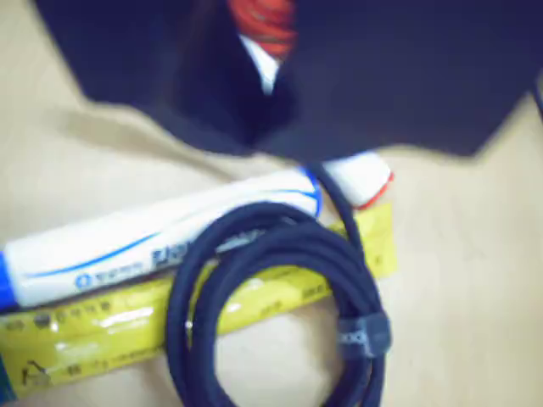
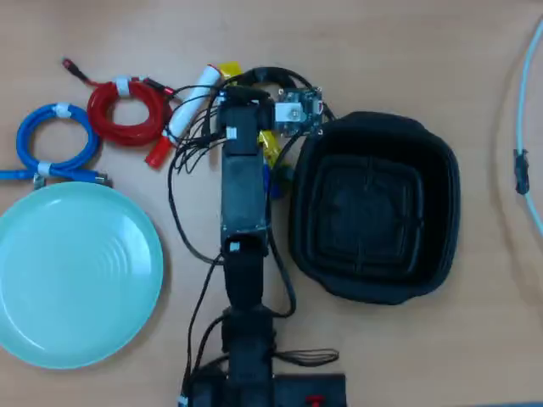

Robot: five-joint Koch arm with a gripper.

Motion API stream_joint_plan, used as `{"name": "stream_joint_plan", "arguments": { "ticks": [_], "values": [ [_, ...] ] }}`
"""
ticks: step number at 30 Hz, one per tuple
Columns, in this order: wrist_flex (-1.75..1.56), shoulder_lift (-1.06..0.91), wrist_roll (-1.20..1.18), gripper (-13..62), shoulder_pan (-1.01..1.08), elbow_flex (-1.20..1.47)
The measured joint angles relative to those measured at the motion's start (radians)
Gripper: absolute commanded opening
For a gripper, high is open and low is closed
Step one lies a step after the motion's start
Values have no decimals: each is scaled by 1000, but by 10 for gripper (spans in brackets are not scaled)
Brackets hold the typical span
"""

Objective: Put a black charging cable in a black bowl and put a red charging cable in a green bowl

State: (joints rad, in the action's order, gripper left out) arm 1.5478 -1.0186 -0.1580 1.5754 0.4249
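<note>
This is looking like a hobbyist's desk in an office or home: a pale wood-grain tabletop (image 2: pixel 399 51) is carrying coiled charging cables on the overhead view's left, a white marker (image 1: pixel 161 237), a yellow plastic packet, and plastic dishes.

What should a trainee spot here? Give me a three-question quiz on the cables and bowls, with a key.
1. True or false: the red charging cable lies on the table, outside the green bowl.
2. In the wrist view, the black charging cable lies across: A) a yellow strip and a white marker; B) a cloth; C) a sheet of paper.
3. What lies in the black bowl, seen from overhead?
Key: 1 true; 2 A; 3 nothing.
</note>
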Motion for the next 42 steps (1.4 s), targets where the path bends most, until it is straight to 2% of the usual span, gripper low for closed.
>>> {"name": "stream_joint_plan", "arguments": {
  "ticks": [7,10,13,18,20,28,40,42],
  "values": [
    [3,0,0,-76,-3,0],
    [3,0,0,-46,0,0],
    [-3,21,0,62,2,0],
    [-44,124,0,324,8,0],
    [-60,170,0,370,12,0],
    [-123,314,0,370,25,0],
    [-184,379,-133,366,31,-2],
    [-184,380,-146,339,31,-2]
  ]
}}
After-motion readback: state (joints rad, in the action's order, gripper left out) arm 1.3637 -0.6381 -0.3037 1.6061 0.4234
